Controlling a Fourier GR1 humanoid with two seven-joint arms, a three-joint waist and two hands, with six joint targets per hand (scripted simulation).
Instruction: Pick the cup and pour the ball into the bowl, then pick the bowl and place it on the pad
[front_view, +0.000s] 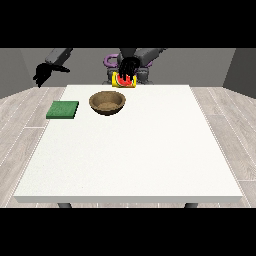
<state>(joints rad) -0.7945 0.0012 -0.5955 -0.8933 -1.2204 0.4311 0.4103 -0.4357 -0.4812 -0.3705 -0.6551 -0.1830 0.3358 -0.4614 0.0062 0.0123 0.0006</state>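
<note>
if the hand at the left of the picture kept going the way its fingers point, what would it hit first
Probably nothing: the hand at the view's left hangs off the table's far left corner, fingers pointing down and outward, away from the green pad. Depth is unclear.

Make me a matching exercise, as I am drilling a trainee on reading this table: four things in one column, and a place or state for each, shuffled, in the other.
Things:
1. cup
2. bowl
3. pad
4. hand at the view's left

Places or states:
A. flat on the table near its left edge
B. raised off the table's far left corner, holding nothing
C. on its side at the table's far edge, under the hand at the view's right
D. upright on the table between the pad and the cup

Pairs: 1-C, 2-D, 3-A, 4-B
</note>
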